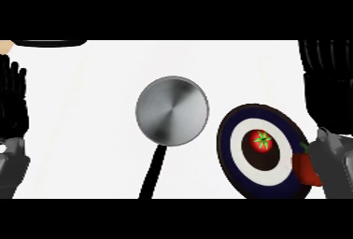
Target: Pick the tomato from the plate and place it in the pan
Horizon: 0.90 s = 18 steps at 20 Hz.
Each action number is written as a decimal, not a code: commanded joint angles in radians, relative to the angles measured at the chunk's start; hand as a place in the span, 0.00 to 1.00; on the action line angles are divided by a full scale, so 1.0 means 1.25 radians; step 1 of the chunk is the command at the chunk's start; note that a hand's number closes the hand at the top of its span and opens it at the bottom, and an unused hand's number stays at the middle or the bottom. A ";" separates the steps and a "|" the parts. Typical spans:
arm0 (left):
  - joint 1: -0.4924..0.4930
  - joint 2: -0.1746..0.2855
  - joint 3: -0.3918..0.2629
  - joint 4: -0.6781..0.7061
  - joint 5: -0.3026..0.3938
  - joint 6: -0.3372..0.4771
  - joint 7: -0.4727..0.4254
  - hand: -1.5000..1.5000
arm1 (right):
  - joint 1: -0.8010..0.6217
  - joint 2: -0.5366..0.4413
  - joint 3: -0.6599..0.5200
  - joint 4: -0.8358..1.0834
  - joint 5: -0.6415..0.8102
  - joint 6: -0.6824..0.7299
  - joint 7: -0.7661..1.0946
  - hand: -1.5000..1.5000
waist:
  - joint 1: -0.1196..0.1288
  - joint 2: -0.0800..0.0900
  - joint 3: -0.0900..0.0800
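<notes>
A red tomato (262,140) with a green star-shaped top sits in the dark middle of a round plate (238,161) that has a dark blue rim and a white ring, at the lower right. The grey metal pan (172,110) lies left of the plate, its black handle (153,172) running toward the lower edge. My right hand (328,79) stands open, fingers up, at the right edge beyond the plate and apart from the tomato. At the left edge my left hand (12,98) is open too, fingers up, well away from the pan.
A second red item (305,170) with a bit of green lies at the plate's right rim, partly hidden by my right forearm (335,163). A dark rounded object (48,43) and a tan patch (5,46) show at the top left. White counter (89,130) surrounds the pan.
</notes>
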State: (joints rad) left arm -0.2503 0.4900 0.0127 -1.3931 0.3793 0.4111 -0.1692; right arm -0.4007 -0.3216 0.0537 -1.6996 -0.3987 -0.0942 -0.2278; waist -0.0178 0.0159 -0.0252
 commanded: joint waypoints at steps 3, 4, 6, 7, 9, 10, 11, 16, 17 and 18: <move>0.048 0.023 -0.077 0.080 -0.064 -0.010 0.099 0.50 | 0.004 -0.036 0.033 0.055 -0.039 0.116 0.050 0.00 | 0.014 -0.007 0.021; 0.058 0.058 -0.080 0.109 -0.067 -0.045 0.116 0.50 | -0.014 -0.040 0.067 0.080 -0.040 0.144 0.077 0.00 | 0.024 -0.002 0.021; 0.089 0.105 -0.118 0.131 -0.102 -0.056 0.192 0.50 | 0.019 -0.079 0.086 0.077 -0.077 0.228 0.110 0.00 | 0.019 -0.002 0.023; 0.101 0.047 -0.085 0.117 -0.060 -0.037 0.134 0.50 | 0.011 0.109 -0.150 0.021 -0.166 -0.051 -0.070 0.00 | -0.062 -0.013 0.062; 0.115 0.066 -0.097 0.130 -0.077 -0.042 0.146 0.50 | 0.051 -0.283 0.018 0.091 0.257 0.065 0.054 1.00 | -0.054 0.005 -0.008; 0.137 0.079 -0.110 0.140 -0.076 -0.064 0.174 0.50 | 0.147 -0.123 -0.074 0.177 0.154 -0.098 0.064 1.00 | -0.041 0.003 0.022; 0.121 0.088 -0.117 0.135 -0.082 -0.066 0.203 0.50 | 0.164 -0.013 -0.102 0.179 0.011 -0.085 0.045 1.00 | -0.027 -0.003 0.026; 0.150 0.094 -0.139 0.068 -0.109 -0.087 0.263 0.50 | 0.329 -0.003 -0.069 0.143 0.085 0.029 -0.206 0.00 | 0.011 -0.014 0.021; 0.120 0.068 -0.143 0.067 -0.123 -0.060 0.291 0.50 | 0.352 -0.067 -0.095 0.071 0.063 0.069 -0.148 0.00 | 0.006 -0.015 0.021; 0.117 0.082 -0.122 0.105 -0.111 -0.108 0.260 0.50 | 0.345 -0.069 -0.086 0.095 0.090 0.079 -0.175 0.00 | 0.008 -0.014 0.020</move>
State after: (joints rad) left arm -0.1062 0.5898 -0.1474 -1.2708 0.2524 0.3137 0.1366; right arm -0.0591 -0.3707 -0.0443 -1.5484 -0.3171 -0.0622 -0.3790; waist -0.0189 0.0022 0.0008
